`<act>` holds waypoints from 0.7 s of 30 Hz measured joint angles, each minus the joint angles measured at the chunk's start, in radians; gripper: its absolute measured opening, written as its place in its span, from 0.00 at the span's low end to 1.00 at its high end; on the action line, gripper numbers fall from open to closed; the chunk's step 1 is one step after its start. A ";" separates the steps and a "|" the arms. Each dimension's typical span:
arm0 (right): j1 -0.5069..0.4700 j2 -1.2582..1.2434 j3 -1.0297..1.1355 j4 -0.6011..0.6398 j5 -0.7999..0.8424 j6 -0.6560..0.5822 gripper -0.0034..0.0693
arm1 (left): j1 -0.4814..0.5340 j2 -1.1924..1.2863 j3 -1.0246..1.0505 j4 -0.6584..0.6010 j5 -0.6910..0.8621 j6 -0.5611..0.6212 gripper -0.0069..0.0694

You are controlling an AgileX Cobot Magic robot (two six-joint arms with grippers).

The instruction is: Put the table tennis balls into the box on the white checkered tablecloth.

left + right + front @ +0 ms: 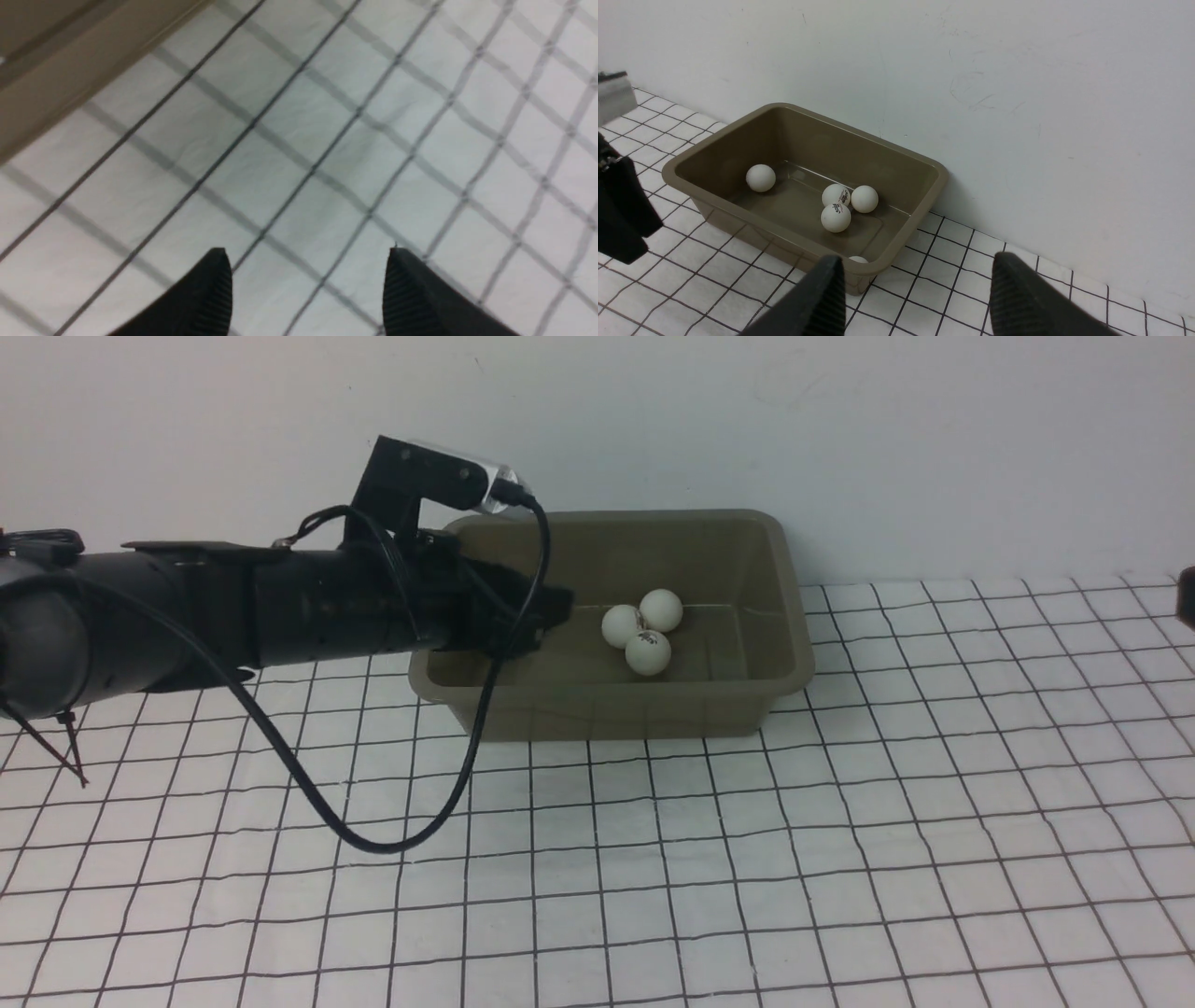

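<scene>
The left arm (233,607) is a thick matte-black tube. Behind the left claw (307,252) sits a black bracket (397,476) carrying a silver camera (481,490); a black cable (383,848) loops beneath. The right claw (918,256) has black ribbed fingers (817,303).

Left arm (280,607) — across box (607,709), left end

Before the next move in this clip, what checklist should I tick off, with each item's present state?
1. Table tennis balls in the box: four in plain sight, a fifth peeking from behind the near rim: ok.
2. No ball showing on the tablecloth: ok.
3. Left jaws apart, nothing between them: ok.
4. Right jaws apart, nothing between them: ok.
5. Left arm clear of the box rim: cannot tell; the two overlap in the front view.
</scene>
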 joint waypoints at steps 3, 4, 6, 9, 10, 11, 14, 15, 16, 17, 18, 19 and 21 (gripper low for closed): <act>0.000 0.000 0.000 0.000 0.000 0.000 0.58 | 0.001 -0.002 0.000 0.186 -0.064 -0.176 0.61; 0.000 0.000 0.000 0.000 0.000 0.000 0.58 | 0.001 -0.004 0.000 0.227 -0.079 -0.220 0.61; 0.000 0.000 0.000 0.000 0.000 0.000 0.58 | 0.001 -0.012 0.000 0.322 -0.105 -0.310 0.61; 0.000 0.000 0.000 0.000 0.000 0.000 0.58 | 0.001 -0.032 0.000 0.436 -0.125 -0.400 0.61; 0.000 0.000 0.000 0.000 0.000 0.000 0.58 | 0.001 -0.041 0.000 0.473 -0.129 -0.426 0.61; 0.000 0.000 0.000 0.000 0.000 0.000 0.58 | 0.001 -0.053 0.000 0.519 -0.136 -0.460 0.61; 0.000 0.000 0.000 -0.002 0.000 0.000 0.58 | 0.001 -0.105 0.000 0.648 -0.162 -0.579 0.61; 0.000 0.000 0.000 -0.006 0.000 0.000 0.58 | 0.001 -0.123 0.000 0.676 -0.174 -0.611 0.61; 0.000 0.000 0.000 -0.012 0.000 0.000 0.58 | 0.001 -0.142 0.000 0.696 -0.181 -0.642 0.61; 0.000 0.000 0.000 -0.020 0.000 0.000 0.58 | 0.001 -0.157 0.000 0.720 -0.189 -0.670 0.61; 0.000 0.000 0.000 -0.033 0.000 0.000 0.58 | 0.001 -0.178 0.000 0.744 -0.193 -0.689 0.61; 0.000 0.000 0.000 -0.049 0.000 0.002 0.58 | 0.001 -0.200 0.000 0.766 -0.200 -0.711 0.61; 0.000 -0.003 0.000 -0.081 0.000 0.019 0.58 | 0.001 -0.232 0.000 0.798 -0.209 -0.737 0.61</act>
